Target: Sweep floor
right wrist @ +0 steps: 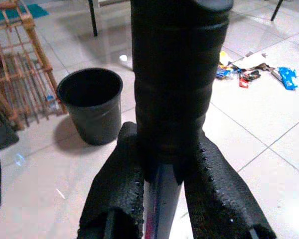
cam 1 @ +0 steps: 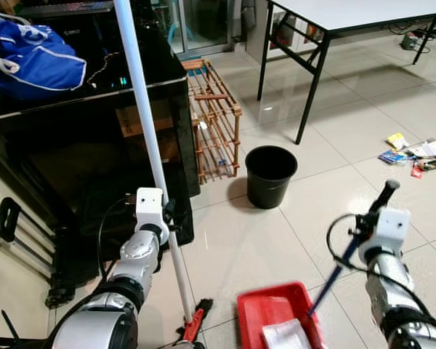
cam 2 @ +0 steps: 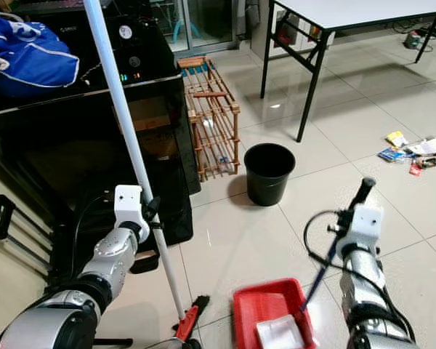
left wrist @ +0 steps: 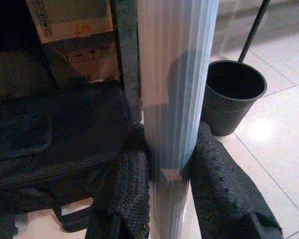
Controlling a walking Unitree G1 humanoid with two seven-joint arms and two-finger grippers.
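Note:
A long white broom pole [cam 1: 147, 138] rises from a red and black broom head [cam 1: 193, 323] on the tiled floor. My left gripper [cam 1: 167, 218] is shut on the pole low down, its fingers [left wrist: 132, 194] squeezing the ribbed shaft [left wrist: 172, 89]. My right gripper [cam 1: 363, 222] is shut on the dustpan handle just under its black grip [cam 1: 387, 195]; the fingers [right wrist: 214, 194] clamp it [right wrist: 172, 84]. The red dustpan [cam 1: 265, 309] rests on the floor near me with white paper [cam 1: 285, 336] inside. Scattered litter [cam 1: 418, 154] lies on the tiles at the far right.
A black bucket [cam 1: 269, 175] stands on the floor ahead. A wooden crate [cam 1: 214, 120] leans beside a black cabinet [cam 1: 80, 145] with a blue bag [cam 1: 33, 62] on top. A white table on black legs [cam 1: 312, 69] stands at the back right. A trolley handle [cam 1: 7, 218] is at the left.

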